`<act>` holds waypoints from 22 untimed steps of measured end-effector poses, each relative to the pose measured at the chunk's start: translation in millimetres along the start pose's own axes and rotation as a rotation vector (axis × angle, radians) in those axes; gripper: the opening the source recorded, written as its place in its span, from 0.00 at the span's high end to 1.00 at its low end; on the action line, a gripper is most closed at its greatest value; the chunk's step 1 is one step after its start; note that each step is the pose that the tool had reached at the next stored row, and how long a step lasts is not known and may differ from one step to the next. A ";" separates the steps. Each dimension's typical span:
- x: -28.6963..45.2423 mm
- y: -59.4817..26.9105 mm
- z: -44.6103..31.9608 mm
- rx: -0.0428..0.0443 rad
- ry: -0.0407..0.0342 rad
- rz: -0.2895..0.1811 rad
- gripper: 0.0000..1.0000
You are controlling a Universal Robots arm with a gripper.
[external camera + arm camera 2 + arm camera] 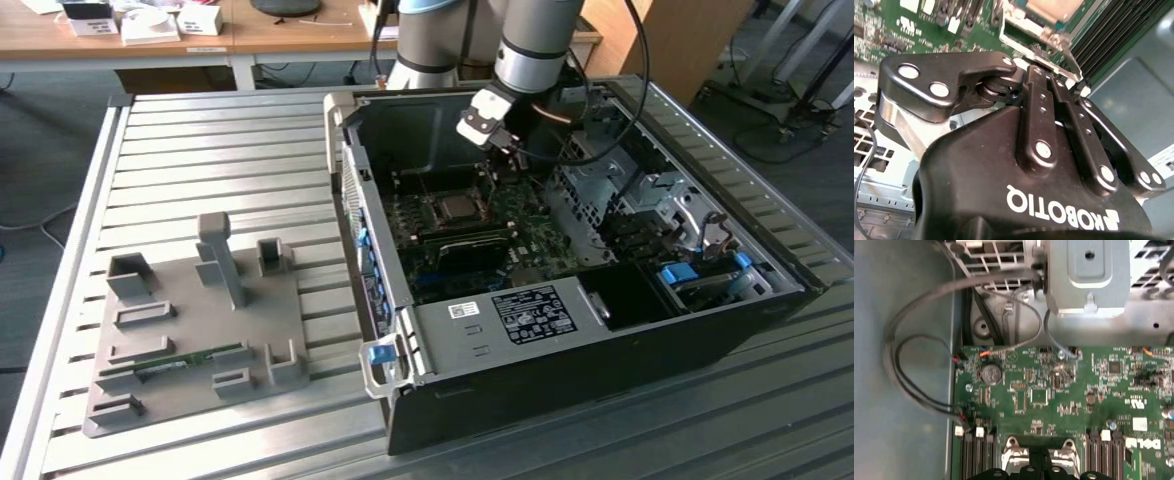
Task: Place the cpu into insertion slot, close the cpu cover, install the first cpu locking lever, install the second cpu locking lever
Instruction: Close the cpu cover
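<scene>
Cpu (459,207) lies seated at the middle of the motherboard (534,235), with the cpu cover (1059,50) by it — whether it is raised or fully flat I cannot tell. Sweeping from the exterior view's left: a grey fixture plate (187,320) rests well apart on the table (227,160). Next, the case wall (350,170) stands at nine o'clock of the chip and the memory slots (461,240) at six. The gripper (503,165) is at one o'clock, just above the cover's edge, and the drive cage (627,185) at three. The jaws are together, with nothing seen between them. By that, the closing press seems in hand: it wants the cover swung over toward the chip first, should it still be raised, then a straight downward push on the frame's rim, never on the chip. Loose cables (890,360) trail beside the board's edge — free room is mainly overhead
</scene>
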State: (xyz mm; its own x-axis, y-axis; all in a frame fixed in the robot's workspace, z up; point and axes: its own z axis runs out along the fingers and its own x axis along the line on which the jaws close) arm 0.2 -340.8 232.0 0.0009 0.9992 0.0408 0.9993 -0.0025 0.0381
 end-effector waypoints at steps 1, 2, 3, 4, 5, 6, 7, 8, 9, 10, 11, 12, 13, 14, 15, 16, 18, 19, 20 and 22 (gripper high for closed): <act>0.0 -2.1 0.1 0.0000 -0.0001 0.001 0.89; 0.0 -3.2 0.1 -0.0001 -0.0002 0.001 0.89; 0.0 -3.4 0.1 -0.0001 -0.0002 0.001 0.89; 0.0 -3.4 0.1 0.0000 -0.0002 0.001 0.89; 0.0 -3.5 0.1 -0.0001 -0.0001 0.001 0.89; 0.0 -3.6 0.1 -0.0001 -0.0001 0.001 0.89; 0.0 -3.7 0.1 -0.0001 -0.0001 0.001 0.89; 0.0 -3.7 0.1 -0.0001 0.0000 0.001 0.89; 0.0 -3.8 0.2 0.0011 0.0001 0.001 0.89; 0.0 -3.8 0.5 0.0042 0.0003 0.001 0.89; 0.0 -3.8 0.7 0.0084 0.0003 0.002 0.89; 0.0 -3.8 0.8 0.0126 -0.0001 0.002 0.89; 0.0 -3.8 0.7 0.0135 -0.0003 0.002 0.89; 0.0 -3.8 0.7 0.0138 -0.0003 0.002 0.89; 0.0 -3.8 0.7 0.0141 -0.0003 0.002 0.89; 0.0 -3.8 0.8 0.0142 -0.0002 0.002 0.89; 0.0 -3.8 0.8 0.0146 -0.0001 0.002 0.89; 0.0 -4.0 0.8 0.0146 -0.0001 0.002 0.89; 0.0 -4.9 1.0 0.0146 0.0000 0.002 0.89; 0.0 -8.0 1.4 0.0145 0.0002 0.002 0.89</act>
State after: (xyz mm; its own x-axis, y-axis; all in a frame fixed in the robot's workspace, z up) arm -7.8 -340.8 230.3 0.0029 0.9992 0.0410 0.9997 -0.0039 0.0236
